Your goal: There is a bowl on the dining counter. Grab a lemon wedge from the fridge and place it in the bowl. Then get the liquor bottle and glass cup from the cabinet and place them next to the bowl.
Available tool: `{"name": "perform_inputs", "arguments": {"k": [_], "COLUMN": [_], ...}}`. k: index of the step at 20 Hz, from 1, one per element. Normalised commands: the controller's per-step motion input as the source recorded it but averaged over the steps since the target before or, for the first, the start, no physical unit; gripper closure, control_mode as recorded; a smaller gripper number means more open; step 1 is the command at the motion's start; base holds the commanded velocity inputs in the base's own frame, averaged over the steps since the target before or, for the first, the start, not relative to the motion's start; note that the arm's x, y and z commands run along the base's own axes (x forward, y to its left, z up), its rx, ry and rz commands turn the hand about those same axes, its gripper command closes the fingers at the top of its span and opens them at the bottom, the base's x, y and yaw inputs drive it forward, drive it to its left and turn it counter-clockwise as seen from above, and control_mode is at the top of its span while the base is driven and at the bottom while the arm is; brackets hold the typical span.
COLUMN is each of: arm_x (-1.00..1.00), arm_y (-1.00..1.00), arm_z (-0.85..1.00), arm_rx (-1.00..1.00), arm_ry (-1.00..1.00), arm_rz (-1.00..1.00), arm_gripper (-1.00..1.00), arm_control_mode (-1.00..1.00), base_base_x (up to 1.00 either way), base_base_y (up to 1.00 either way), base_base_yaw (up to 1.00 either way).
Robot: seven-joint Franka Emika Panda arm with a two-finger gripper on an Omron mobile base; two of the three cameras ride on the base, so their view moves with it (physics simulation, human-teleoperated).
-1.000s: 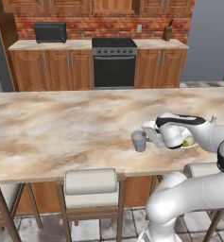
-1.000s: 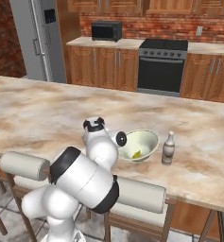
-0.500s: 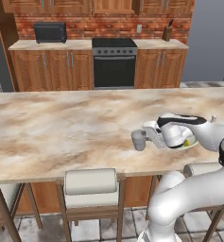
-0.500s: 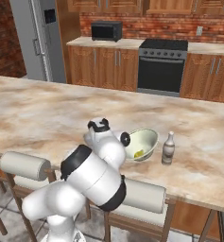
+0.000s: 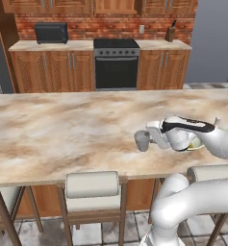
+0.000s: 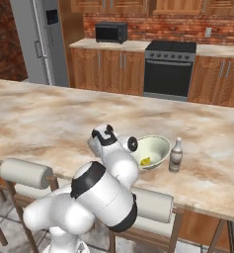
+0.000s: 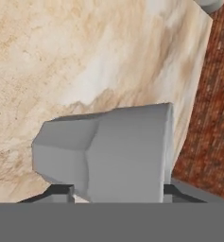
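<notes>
The grey glass cup (image 5: 142, 141) stands upright on the marble dining counter (image 5: 62, 134), left of the bowl. My gripper (image 5: 145, 138) reaches in from the right with its jaws on either side of the cup. In the hand view the cup (image 7: 113, 151) sits between the two dark fingertips (image 7: 61, 191), and a sliver of counter shows beside one of them. The pale bowl (image 6: 150, 150) holds the yellow lemon wedge (image 6: 145, 161). The liquor bottle (image 6: 175, 155) stands upright just right of the bowl.
Padded stools (image 5: 92, 185) line the near edge of the counter. Across the aisle are wooden cabinets, a black oven (image 5: 116, 65) and a microwave (image 5: 50, 32). The fridge (image 6: 39, 39) stands at the far left. Open counter stretches to the left of the cup.
The cup has shifted slightly toward the back of the counter. My arm's elbow has shifted slightly in the right base view, and the hand stays at the cup.
</notes>
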Motion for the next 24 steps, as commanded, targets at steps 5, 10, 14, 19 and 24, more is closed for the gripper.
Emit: {"name": "perform_inputs", "arguments": {"k": [5, 10, 14, 19, 24], "arm_x": [-0.01, 0.0, 0.0, -0.11, -0.38], "arm_y": [0.05, 0.0, 0.0, 0.01, 0.08], "arm_z": [0.65, 0.66, 0.41, 0.56, 0.76], "arm_rx": [0.0, -0.01, -0.02, -0.01, 0.0], "arm_ry": [0.0, 0.0, 0.0, 0.0, 0.02], "arm_rz": [0.0, 0.0, 0.0, 0.0, 0.0], "arm_gripper": [-1.0, -1.0, -1.0, -1.0, -1.0], "arm_control_mode": [-1.0, -1.0, -1.0, -1.0, -1.0], "base_base_x": [0.0, 0.0, 0.0, 0.0, 0.0], "base_base_y": [0.0, 0.0, 0.0, 0.0, 0.0], "base_base_yaw": [0.0, 0.0, 0.0, 0.0, 0.0]}}
